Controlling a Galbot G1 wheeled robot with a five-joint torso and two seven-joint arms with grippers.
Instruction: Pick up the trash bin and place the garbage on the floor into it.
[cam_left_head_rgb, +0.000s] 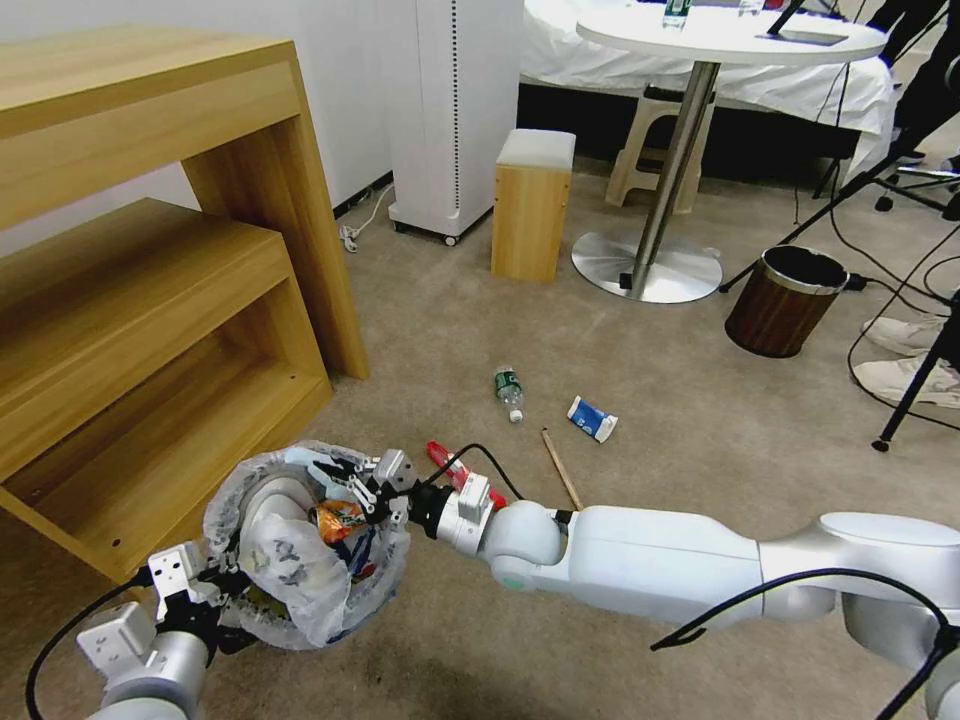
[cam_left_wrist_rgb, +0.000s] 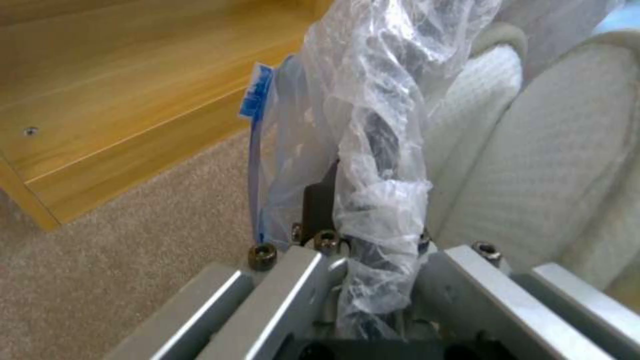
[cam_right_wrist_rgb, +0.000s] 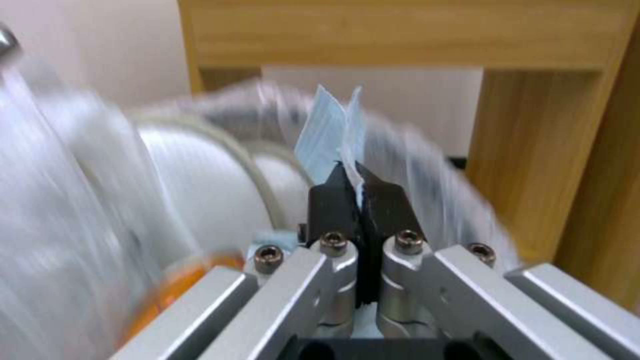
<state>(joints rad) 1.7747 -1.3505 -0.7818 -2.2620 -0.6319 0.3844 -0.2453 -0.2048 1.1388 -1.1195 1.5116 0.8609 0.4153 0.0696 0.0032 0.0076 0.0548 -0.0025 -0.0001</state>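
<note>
Left tool clamps trash bin rim; right tool, above it, pinches pale-blue tissue.

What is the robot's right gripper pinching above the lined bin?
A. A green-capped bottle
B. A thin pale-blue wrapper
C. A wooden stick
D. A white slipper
B. The right gripper has its black fingertips shut on a thin pale-blue wrapper over the bin; the bottle and wooden stick lie on the carpet.
</note>
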